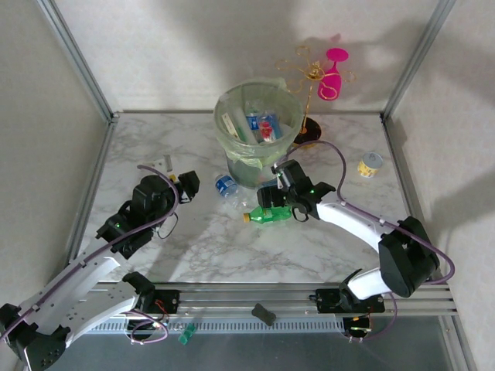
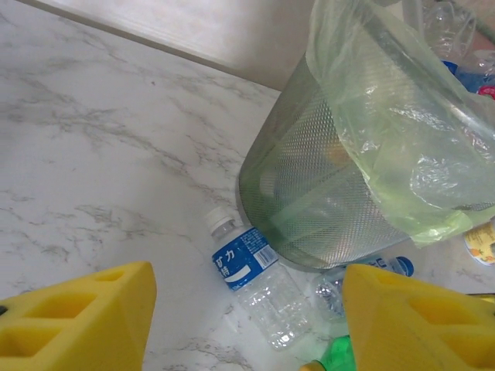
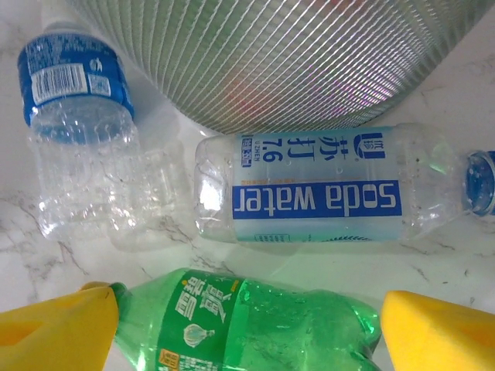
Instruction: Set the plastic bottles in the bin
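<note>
The pale green bin (image 1: 259,127) with its bag liner stands at the back middle of the table, with several bottles inside. A green bottle (image 1: 269,214) lies on its side in front of it. My right gripper (image 1: 280,201) is open above that green bottle (image 3: 247,325), which lies lengthwise between the yellow fingers (image 3: 58,328). A clear soda-water bottle (image 3: 325,185) lies against the bin's foot (image 3: 271,62). A clear blue-labelled bottle (image 1: 227,186) lies to the left. My left gripper (image 1: 184,182) is open and holds nothing, high above the table.
A gold wire stand (image 1: 309,77) with a pink wine glass (image 1: 332,73) is behind the bin on the right. A short yellow-labelled can (image 1: 370,164) stands at the right. A small white tag (image 1: 162,164) lies beyond my left gripper. Metal frame posts edge the table.
</note>
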Tool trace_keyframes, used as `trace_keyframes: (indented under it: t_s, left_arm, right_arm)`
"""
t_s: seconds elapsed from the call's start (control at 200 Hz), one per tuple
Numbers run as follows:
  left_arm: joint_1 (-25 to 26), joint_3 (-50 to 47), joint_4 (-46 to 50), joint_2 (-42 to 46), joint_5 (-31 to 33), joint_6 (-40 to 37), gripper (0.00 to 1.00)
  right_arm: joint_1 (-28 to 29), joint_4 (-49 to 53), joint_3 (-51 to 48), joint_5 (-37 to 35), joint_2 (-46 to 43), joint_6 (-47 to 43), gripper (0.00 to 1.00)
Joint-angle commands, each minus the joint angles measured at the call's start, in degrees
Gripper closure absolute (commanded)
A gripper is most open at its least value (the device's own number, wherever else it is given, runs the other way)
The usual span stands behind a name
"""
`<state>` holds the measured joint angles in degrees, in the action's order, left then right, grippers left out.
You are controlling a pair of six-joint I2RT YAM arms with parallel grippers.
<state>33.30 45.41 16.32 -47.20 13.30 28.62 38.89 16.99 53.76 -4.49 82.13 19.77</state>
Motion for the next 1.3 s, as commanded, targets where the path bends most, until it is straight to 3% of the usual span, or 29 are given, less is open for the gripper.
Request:
trace_keyframes:
  t_s: [0.0,0.095,0.2,0.466,0.606,0.741,0.766,0.836,1.111,1.292]
  left_arm:
    - [0.28,-0.74,-0.71,0.77,1.90,-1.72,0.35]
    - [0.31,-0.98,-1.09,1.14,2.08,-1.72,0.35]
    - [0.27,-0.72,-1.18,1.23,2.05,-1.55,0.34]
    - [0.27,-0.86,-1.32,1.58,1.88,-1.81,0.34]
    - [0.28,-0.94,-1.30,1.83,1.99,-1.77,0.34]
    - [0.29,-1.11,-1.20,2.11,1.93,-1.90,0.34]
    - [0.30,-1.13,-1.35,2.19,1.82,-1.89,0.34]
    - [0.27,-1.24,-1.52,2.36,1.53,-1.89,0.34]
    - [0.26,-1.63,-1.80,2.02,1.28,-1.99,0.34]
    - [0.29,-1.64,-1.63,2.02,1.91,-1.77,0.34]
  right_arm:
    - [0.37,2.25,2.85,-2.71,-2.75,15.74,0.13]
    - [0.37,3.09,-0.91,-4.06,-6.90,33.95,0.16]
    - [0.61,4.36,-4.63,-0.23,-8.38,51.32,0.21]
    - [6.31,-3.50,-10.89,4.86,-6.73,71.28,0.28]
    - [6.68,-5.18,-9.84,4.17,-2.89,73.24,0.24]
    - [5.32,-7.07,-8.67,2.91,-0.06,72.93,0.13]
    - [5.03,-7.13,-8.46,2.87,0.46,73.37,0.05]
    - [4.27,-6.47,-7.48,2.72,2.37,73.43,0.02]
    - [3.57,-6.62,-6.74,-0.56,6.31,75.03,0.12]
    - [2.96,-9.99,-7.20,1.18,9.08,74.90,0.21]
